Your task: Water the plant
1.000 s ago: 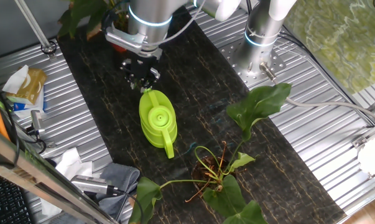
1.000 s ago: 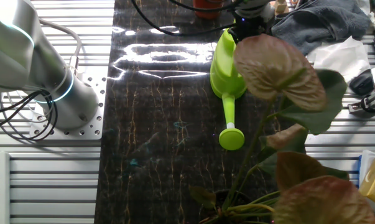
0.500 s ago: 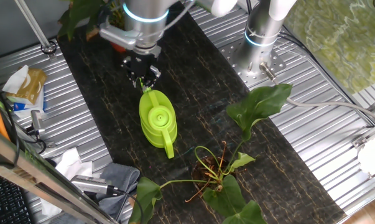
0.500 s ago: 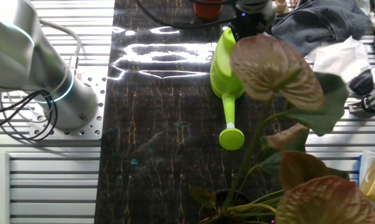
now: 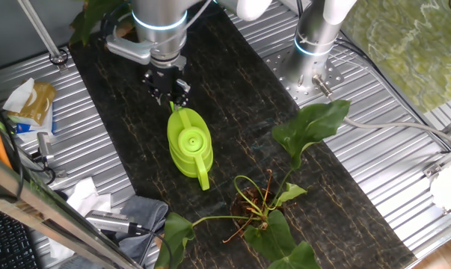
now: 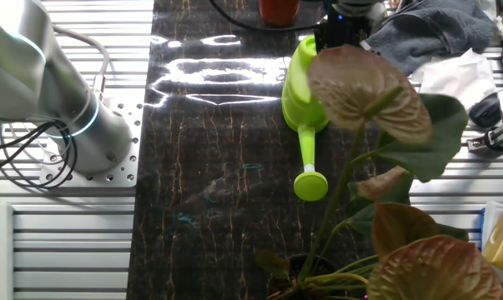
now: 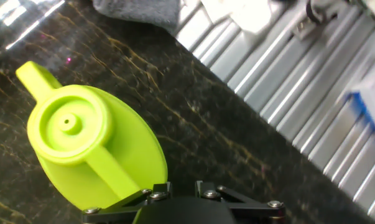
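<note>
At twelve o'clock of the lime-green watering can (image 5: 188, 149), the gripper (image 5: 167, 90) hovers beside its handle, presumably lining up a grasp; finger spacing unclear. Potted plant (image 5: 105, 13) sits at eleven o'clock.

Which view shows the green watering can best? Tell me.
One fixed view: nearly the whole watering can from above, lid and spout unobstructed. The other fixed view has a leaf covering part; the hand view crops its near end.
</note>
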Motion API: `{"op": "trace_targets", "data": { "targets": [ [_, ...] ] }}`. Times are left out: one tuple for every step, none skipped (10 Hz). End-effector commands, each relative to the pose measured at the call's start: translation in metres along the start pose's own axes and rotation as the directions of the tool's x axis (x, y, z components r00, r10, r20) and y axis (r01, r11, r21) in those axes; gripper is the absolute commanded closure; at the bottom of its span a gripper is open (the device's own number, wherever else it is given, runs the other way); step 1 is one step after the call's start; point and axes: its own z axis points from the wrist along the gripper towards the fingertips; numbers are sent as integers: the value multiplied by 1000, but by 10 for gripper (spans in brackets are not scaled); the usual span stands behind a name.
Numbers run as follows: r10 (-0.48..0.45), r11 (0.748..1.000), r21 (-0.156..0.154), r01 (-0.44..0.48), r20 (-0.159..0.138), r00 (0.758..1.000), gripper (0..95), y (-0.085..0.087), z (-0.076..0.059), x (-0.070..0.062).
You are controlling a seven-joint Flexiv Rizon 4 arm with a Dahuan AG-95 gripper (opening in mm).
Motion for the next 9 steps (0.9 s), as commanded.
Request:
{"op": "trace_targets", "data": {
  "targets": [
    [7, 1000, -19, -7, -8, 1000, 760, 0, 0, 0],
    [11, 1000, -28, -11, -9, 1000, 760, 0, 1, 0],
    [13, 999, -33, -13, -13, 1000, 760, 0, 0, 0],
    [13, 999, -33, -13, -14, 1000, 760, 0, 0, 0],
    [13, 999, -32, -13, -15, 1000, 760, 1, 0, 0],
    [15, 999, -32, -15, -16, 1000, 760, 1, 0, 0],
    [20, 999, -36, -21, -19, 1000, 760, 1, 0, 0],
    [25, 999, -41, -26, -24, 999, 760, 1, 0, 0],
    [33, 998, -46, -34, -32, 999, 760, 1, 0, 0]
  ]
}}
